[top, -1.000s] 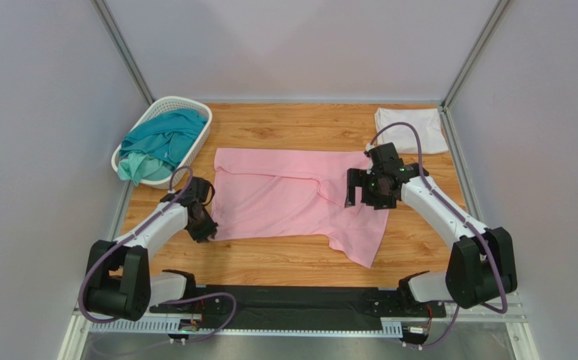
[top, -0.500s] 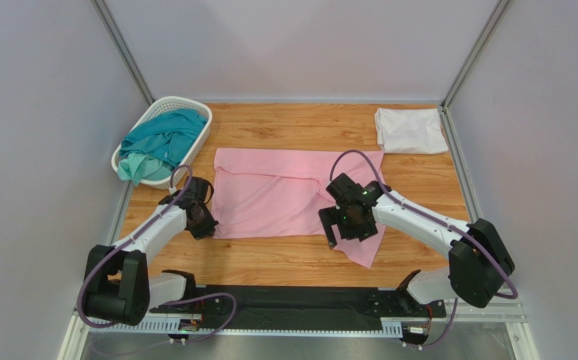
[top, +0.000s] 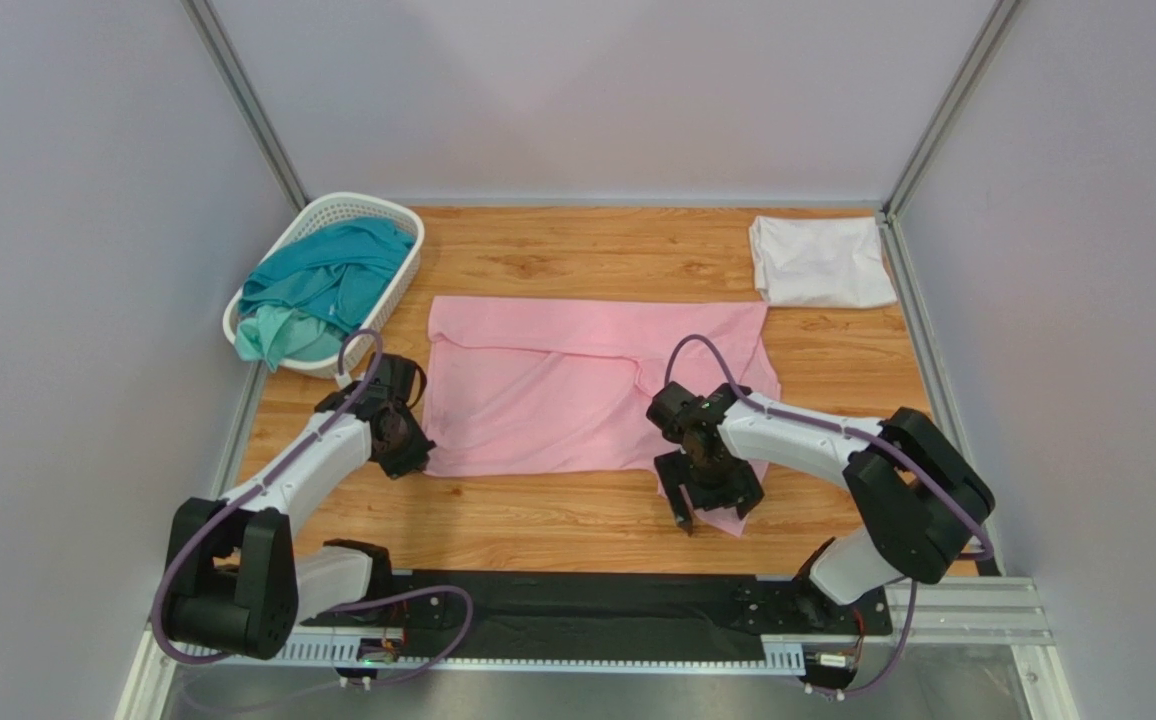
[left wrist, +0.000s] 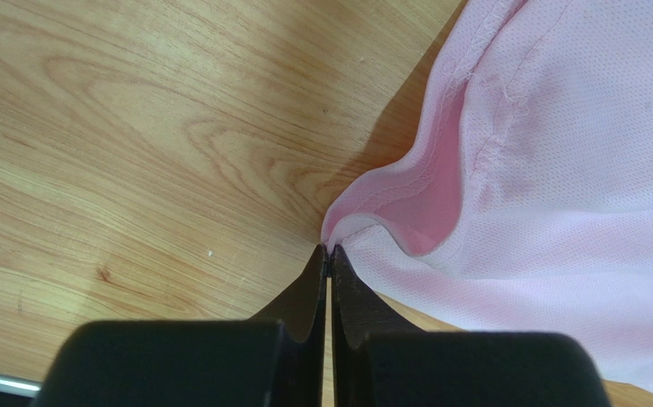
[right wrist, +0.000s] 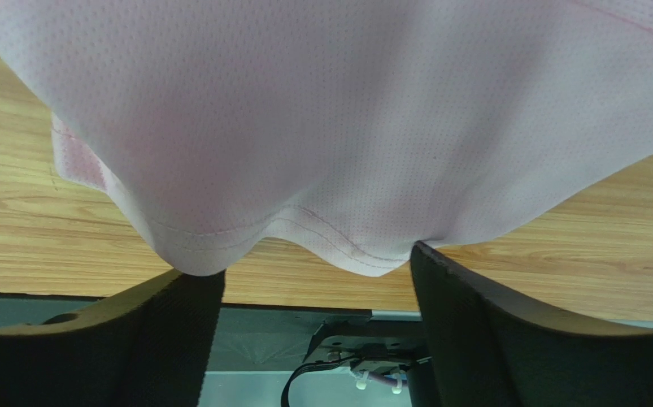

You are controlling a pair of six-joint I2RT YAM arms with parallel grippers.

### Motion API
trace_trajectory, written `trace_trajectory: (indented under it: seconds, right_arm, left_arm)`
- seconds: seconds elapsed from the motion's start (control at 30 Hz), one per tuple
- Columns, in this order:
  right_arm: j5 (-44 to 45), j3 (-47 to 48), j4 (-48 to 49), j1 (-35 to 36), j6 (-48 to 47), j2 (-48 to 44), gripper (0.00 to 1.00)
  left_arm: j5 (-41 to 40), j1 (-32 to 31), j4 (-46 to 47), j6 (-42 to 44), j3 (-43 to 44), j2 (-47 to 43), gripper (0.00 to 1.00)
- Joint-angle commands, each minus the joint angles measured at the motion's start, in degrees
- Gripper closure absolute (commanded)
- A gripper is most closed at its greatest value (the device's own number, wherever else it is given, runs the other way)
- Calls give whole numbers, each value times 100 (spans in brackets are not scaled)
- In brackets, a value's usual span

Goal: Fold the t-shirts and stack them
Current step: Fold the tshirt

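Centrally, light pink t-shirt lying on wooden tabletop, left end effector pinching its near-left corner, right end effector spread wide at near hem

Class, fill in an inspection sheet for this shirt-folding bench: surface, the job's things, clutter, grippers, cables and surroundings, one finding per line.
Surface: wooden table, light grain.
Job's things: pink shirt spread in the middle, partly folded; white shirt folded at the far right corner; teal shirt bunched in the basket at far left.
Clutter: nothing seen.
Grippers: left gripper shut on the pink shirt's near left corner; right gripper open, its fingers either side of the shirt's near right hem.
Cables: a purple cable loops up at each wrist and runs along the arm.
Surroundings: grey walls on three sides.
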Motion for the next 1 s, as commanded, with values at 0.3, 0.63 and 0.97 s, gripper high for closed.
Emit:
trace_trajectory:
  seconds: [0.3,0.63,0.97]
  right_arm:
    - [-22,45,454,-213,-275,207,79]
    - [-707,-131,-336,-11,155,-934,100]
    - [320,835,-654,-283,-213,-997,100]
  left_arm:
    - [-67,31,-135,-50,78,-90,100]
    - [-6,31,-645,-269,-141,-889,100]
    - [-5,31,-645,-270,341,-1067,100]
